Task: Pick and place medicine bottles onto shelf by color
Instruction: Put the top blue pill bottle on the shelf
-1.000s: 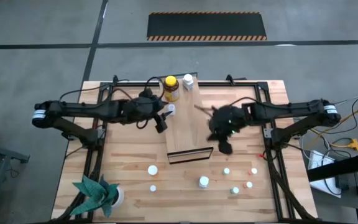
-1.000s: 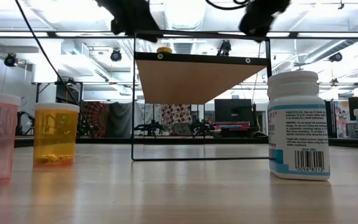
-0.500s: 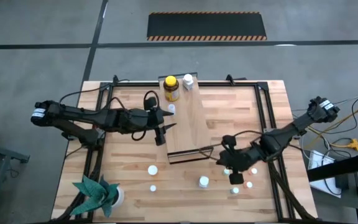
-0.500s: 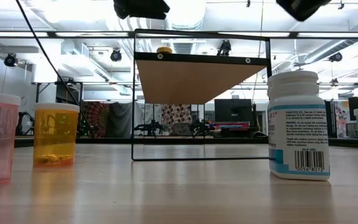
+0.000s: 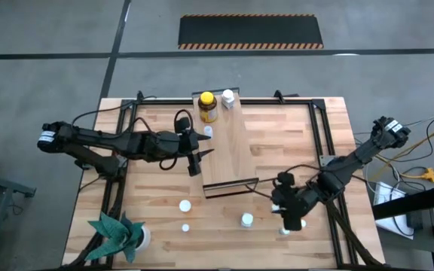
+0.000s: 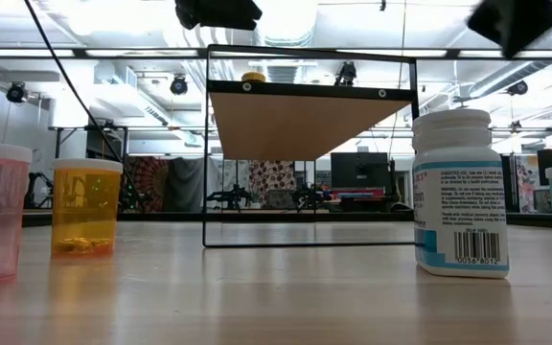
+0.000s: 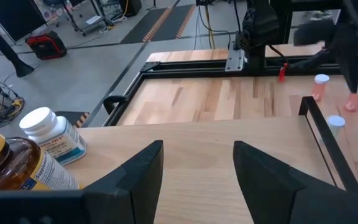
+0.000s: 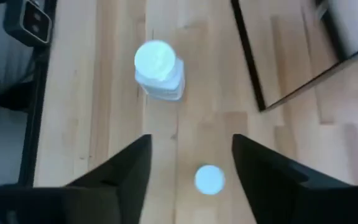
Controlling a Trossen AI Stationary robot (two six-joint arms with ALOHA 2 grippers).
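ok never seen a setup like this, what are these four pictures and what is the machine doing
It is a robot with two dark arms at a wooden table, each ending in a two-finger pincer. One picture looks straight down from above, one sits at table-top height, and two come from cameras on the arms' wrists.

In the middle stands the shelf, a light-wood board in a dark frame. An amber bottle with a yellow cap and a white bottle already stand on it. More small bottles are scattered on the near side of the table, beside a green paper plant.

The left pincer is open and empty over the shelf. The right pincer is open and empty above a small bottle.
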